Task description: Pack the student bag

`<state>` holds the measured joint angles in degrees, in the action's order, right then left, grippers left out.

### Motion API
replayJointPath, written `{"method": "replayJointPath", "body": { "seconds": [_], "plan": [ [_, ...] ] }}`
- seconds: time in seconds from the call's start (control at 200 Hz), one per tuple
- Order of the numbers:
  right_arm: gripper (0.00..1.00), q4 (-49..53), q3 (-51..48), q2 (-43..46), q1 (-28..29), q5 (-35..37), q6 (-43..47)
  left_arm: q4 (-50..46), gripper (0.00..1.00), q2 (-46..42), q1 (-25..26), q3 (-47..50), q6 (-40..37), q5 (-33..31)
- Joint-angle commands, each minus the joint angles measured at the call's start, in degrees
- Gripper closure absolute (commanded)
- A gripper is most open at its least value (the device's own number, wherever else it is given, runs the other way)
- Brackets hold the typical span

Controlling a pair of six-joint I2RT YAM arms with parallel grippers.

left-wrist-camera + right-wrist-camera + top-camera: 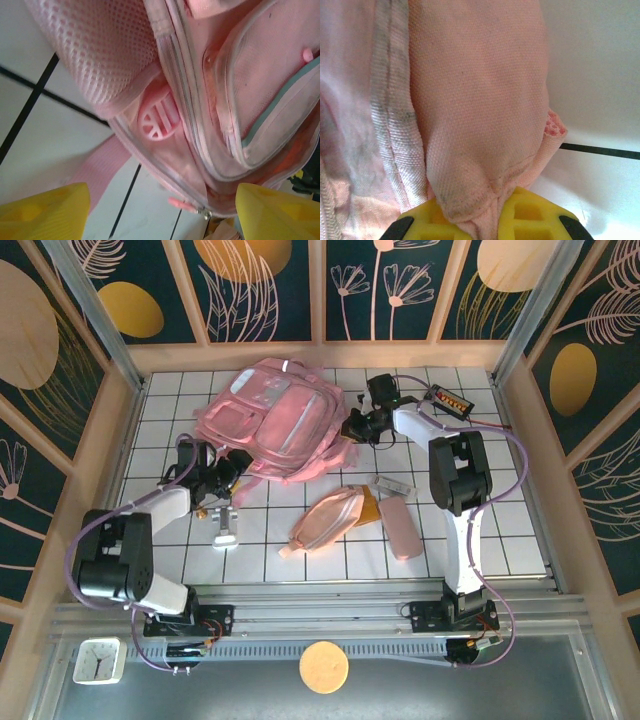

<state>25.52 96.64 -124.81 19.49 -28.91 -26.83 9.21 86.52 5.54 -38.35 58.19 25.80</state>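
Overhead, looking down on a white tiled table with wooden walls.

Off the table's near left corner, on the ledge: a small white clock.

Toward the left edge: the left arm, bent inward and ending at the left gripper, just beside the near left side of the student bag. Through its wrist camera: left gripper spread wide, one of its yellow fingers in each lower corner, holding nothing. Straight ahead of it: the bag's mesh side pocket, zip lines and a round pink plastic buckle, with a pink strap trailing across the tiles.

Just nearer than that gripper: a small silver metal item, too small to identify.

At the far middle of the table: the student bag itself, pink, lying flat with its front pockets up.

Nearer, around the middle: a peach-pink oval pouch, lying on a slant, apart from the bag, with something orange tucked under its right end. Off the near edge, below it: a round orange disc.

At the bag's right side: the right gripper. Through its wrist camera: right gripper pinched tight on a fold of the bag's pink fabric, cloth bunched between the yellow fingers.

Just right of the pouch: a small pale clear piece and a slim pink case, close beside the right arm.

Toward the far right corner: a small black box with red and yellow markings.
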Motion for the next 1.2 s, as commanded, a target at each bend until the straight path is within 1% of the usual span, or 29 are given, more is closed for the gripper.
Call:
{"method": "replayJointPath", "body": {
  "seconds": [0.0,0.245,0.42,0.46,0.48,0.58,0.611,0.631,0.656,0.681,0.686,0.706,0.736,0.801,0.816,0.826,0.846,0.851,0.866,0.911,0.946,1.061,1.106,1.136,1.196],
  "plan": [
    [1.00,-0.6,2.8,0.2,-0.3,0.5,1.1,8.0,0.27,3.7,-0.4,-0.3,2.3,2.2],
    [1.00,0.9,5.0,-1.0,-0.7,0.8,0.3,11.1,0.32,10.9,-0.9,-0.5,1.8,3.0],
    [1.00,2.0,6.0,-0.9,-0.4,0.8,0.0,16.1,0.38,18.2,-0.9,-4.4,3.7,4.8],
    [1.00,2.2,6.0,-0.9,-0.4,0.7,-0.1,16.6,0.42,19.4,-0.9,-5.6,3.9,5.2],
    [1.00,2.2,6.1,-0.9,-0.3,0.7,-0.1,16.6,0.46,19.9,-0.9,-6.1,3.9,5.3],
    [1.00,2.4,6.2,-1.2,-0.3,0.7,-0.1,16.8,0.69,21.9,-0.9,-8.1,4.0,6.4],
    [1.00,2.4,6.3,-1.1,-0.4,0.8,-0.1,16.8,0.79,22.2,-0.9,-8.5,4.2,6.7],
    [1.00,2.5,6.2,-1.0,-0.5,1.1,-0.1,17.0,0.84,22.3,-0.9,-8.7,4.4,7.0],
    [0.90,2.7,6.0,-0.8,-0.7,1.6,0.0,17.3,0.89,22.4,-0.9,-8.8,4.6,7.4],
    [0.78,2.8,5.6,-0.3,-0.9,2.4,0.1,17.5,0.93,22.3,-0.9,-8.8,5.0,7.8],
    [0.76,2.8,5.5,-0.1,-0.9,2.5,0.1,17.6,0.93,22.3,-0.9,-8.8,5.1,7.9],
    [0.65,2.7,5.1,0.5,-1.1,3.3,0.3,17.7,0.96,22.1,-0.9,-8.8,5.4,8.1],
    [0.52,2.6,3.8,1.9,-1.6,4.7,0.6,18.0,1.00,21.6,-0.9,-8.8,6.0,8.4],
    [0.32,0.6,-0.8,6.9,-3.0,8.9,1.2,19.0,1.00,20.2,-0.8,-8.4,7.8,8.9],
    [0.26,-0.2,-2.3,8.8,-3.3,9.9,1.2,19.2,1.00,19.8,-0.8,-8.2,8.1,9.1],
    [0.20,-0.9,-3.5,9.9,-3.5,10.6,1.3,19.5,1.00,19.5,-0.8,-8.1,8.5,9.2],
    [0.04,-2.0,-5.1,12.2,-3.9,11.7,1.6,19.9,1.00,18.8,-0.8,-7.7,9.2,9.2],
    [0.02,-2.3,-5.8,12.8,-4.0,12.1,1.7,20.1,1.00,18.6,-0.8,-7.6,9.4,9.2],
    [0.01,-3.1,-7.3,14.5,-4.2,13.1,1.9,20.5,1.00,18.1,-0.7,-7.4,10.1,9.2],
    [0.01,-5.0,-10.7,19.5,-4.8,15.6,2.3,21.5,1.00,16.6,-0.7,-6.7,11.8,9.1],
    [0.01,-5.8,-12.4,22.7,-5.2,16.1,2.6,22.0,1.00,15.5,-0.6,-6.4,13.0,9.0],
    [0.01,-6.4,-16.0,30.7,-5.6,13.8,2.5,21.5,1.00,12.1,-0.4,-6.4,15.0,8.2],
    [0.01,-7.0,-17.8,33.1,-5.6,14.0,0.5,21.2,1.00,12.0,-0.4,-6.4,15.3,7.9],
    [0.01,-7.8,-19.2,34.6,-5.7,13.5,-0.9,20.6,1.00,10.1,-0.4,-6.6,15.1,7.7],
    [0.01,-11.8,-23.3,37.7,-6.4,10.1,-4.9,19.0,1.00,9.0,-0.4,-7.0,14.4,7.5]
  ]
}}
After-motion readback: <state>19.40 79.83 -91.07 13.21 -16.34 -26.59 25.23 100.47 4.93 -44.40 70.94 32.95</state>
